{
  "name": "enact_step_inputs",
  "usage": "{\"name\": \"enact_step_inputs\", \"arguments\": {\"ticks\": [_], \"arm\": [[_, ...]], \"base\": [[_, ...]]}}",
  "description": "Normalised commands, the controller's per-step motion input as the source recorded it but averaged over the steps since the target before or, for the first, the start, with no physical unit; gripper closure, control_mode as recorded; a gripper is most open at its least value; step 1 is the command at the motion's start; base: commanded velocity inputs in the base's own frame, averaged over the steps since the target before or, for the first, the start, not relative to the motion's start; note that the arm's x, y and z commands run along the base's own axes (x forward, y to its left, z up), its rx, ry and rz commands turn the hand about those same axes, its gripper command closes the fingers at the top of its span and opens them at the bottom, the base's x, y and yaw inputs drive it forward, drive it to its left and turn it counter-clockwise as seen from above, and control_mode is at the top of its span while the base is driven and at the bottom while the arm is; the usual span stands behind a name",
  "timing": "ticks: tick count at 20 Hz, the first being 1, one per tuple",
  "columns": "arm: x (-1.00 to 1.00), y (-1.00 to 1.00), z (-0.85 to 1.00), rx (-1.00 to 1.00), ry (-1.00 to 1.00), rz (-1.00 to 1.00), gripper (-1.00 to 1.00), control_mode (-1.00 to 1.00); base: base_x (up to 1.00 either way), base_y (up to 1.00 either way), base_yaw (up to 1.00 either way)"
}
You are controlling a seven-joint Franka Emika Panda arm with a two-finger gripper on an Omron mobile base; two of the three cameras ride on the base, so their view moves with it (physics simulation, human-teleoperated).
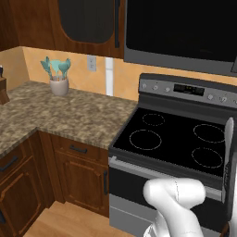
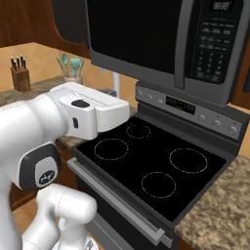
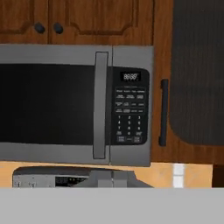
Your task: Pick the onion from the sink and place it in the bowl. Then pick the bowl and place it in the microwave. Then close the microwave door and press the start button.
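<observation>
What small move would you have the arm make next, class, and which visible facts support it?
Probably move the hand straight toward the keypad to press start: the microwave door already looks shut, and the hand view faces the microwave squarely from a distance. Which key is start is too small to read.

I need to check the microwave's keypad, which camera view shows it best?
The hand view: it faces the microwave squarely, keypad whole beside the shut door. The right base view shows the keypad from below, at an angle; the left base view catches much of the microwave's door front, but not the keypad.
</observation>
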Motion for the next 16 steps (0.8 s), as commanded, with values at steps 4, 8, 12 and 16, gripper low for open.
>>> {"name": "enact_step_inputs", "arguments": {"ticks": [4,8,12,16], "arm": [[0.11,-0.09,0.0,-0.04,0.16,-0.23,1.0,-1.0],[0.07,-0.42,0.0,0.01,0.01,-0.04,1.0,-1.0],[0.02,-0.47,-0.04,0.04,-0.09,0.0,1.0,-1.0],[0.27,-0.17,-0.14,0.05,-0.18,0.03,1.0,-1.0]], "base": [[0.0,0.0,0.0],[0.0,0.0,0.0],[0.0,0.0,0.0],[0.0,0.0,0.0]]}}
